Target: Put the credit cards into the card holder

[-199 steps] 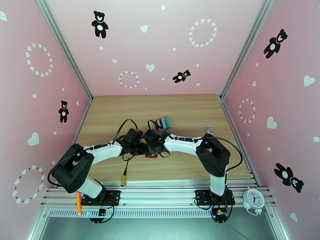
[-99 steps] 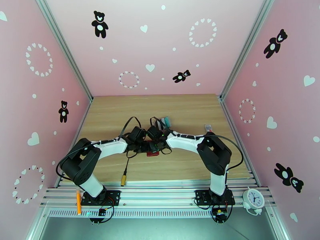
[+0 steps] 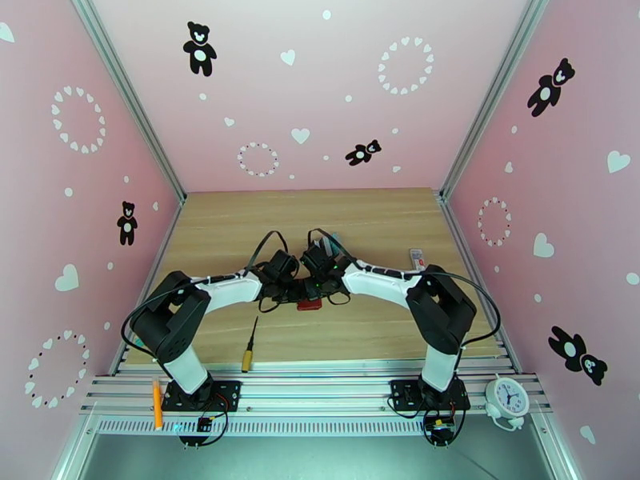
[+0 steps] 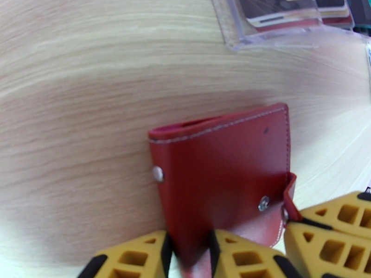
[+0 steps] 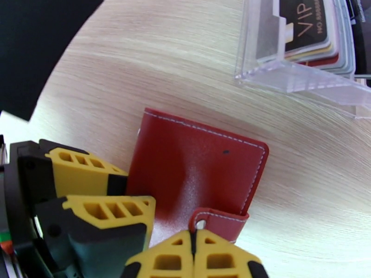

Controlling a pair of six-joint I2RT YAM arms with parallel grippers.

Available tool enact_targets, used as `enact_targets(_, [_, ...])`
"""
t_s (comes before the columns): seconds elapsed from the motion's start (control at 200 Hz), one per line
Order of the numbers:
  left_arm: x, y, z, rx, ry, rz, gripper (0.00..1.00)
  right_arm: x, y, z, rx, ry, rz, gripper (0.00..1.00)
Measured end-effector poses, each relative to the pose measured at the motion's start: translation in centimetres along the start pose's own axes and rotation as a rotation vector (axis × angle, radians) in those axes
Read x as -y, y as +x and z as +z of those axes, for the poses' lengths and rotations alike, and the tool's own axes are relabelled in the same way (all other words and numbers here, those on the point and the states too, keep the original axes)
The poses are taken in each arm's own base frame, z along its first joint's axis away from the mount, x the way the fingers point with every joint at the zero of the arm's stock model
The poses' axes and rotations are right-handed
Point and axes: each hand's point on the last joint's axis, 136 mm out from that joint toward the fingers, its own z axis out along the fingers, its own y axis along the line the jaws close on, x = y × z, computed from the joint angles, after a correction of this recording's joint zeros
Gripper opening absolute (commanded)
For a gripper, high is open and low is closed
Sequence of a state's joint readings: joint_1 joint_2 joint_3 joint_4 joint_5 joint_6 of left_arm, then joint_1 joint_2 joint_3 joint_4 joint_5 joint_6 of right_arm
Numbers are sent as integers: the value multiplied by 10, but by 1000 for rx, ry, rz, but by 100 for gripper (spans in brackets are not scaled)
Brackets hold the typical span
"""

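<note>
**HELD FROM ONE SIDE, MET FROM THE OTHER**

Shows the card holder (image 4: 222, 172), dark red and folded shut, resting on the pale wooden table (image 4: 69, 89), mid-table in the overhead view. Finds the left gripper (image 4: 189, 249) at 6 o'clock of it in the left wrist view, yellow fingers (image 4: 134, 258) clamped on the near red edge, leather pinched between them. Places the right gripper (image 5: 192, 242) at 6 o'clock of the card holder in the right wrist view, jaws pressed fully together, tips touching the end of the snap tab (image 5: 218, 218); impossible to tell whether any of that tab is nipped between them. From the same view, puts the left gripper at 8 o'clock of the card holder, on its left edge. Sets the clear plastic rack (image 5: 297, 75) apart at 1 o'clock, with the credit cards (image 5: 308, 28) slotted in it, a black one lettered VIP at the front. From overhead, leaves a yellow-handled tool (image 3: 247, 359) at 7 o'clock of the card holder, near the table's front edge, and a white clock (image 3: 507, 398) at 4 o'clock on the metal rail (image 3: 320, 386).
</note>
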State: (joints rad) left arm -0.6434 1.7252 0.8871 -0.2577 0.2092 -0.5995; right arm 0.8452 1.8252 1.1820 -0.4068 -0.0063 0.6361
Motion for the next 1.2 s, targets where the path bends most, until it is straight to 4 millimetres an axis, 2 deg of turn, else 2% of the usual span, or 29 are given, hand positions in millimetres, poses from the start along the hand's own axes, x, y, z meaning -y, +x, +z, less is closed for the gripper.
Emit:
enact_targets(0.14, [0, 0, 0, 1, 1, -1, 31, 3, 0, -3, 6, -16, 11, 0])
enact_targets(0.345, [1, -1, -2, 11, 6, -8, 31, 6, -1, -19, 45, -42, 24, 0])
enact_targets(0.526, [2, 1, -3, 18, 8, -15, 31, 17, 11, -29, 65, -54, 62, 0])
enact_targets(0.761, [1, 1, -5, 21, 3, -24, 31, 27, 17, -37, 91, -55, 96, 0])
enact_targets(1.031, [3, -1, -9, 30, 11, -41, 32, 48, 27, -34, 82, -32, 149, 13])
enact_targets(1.201, [11, -7, -20, 60, 37, -39, 32, 56, 34, -30, 69, -17, 163, 20])
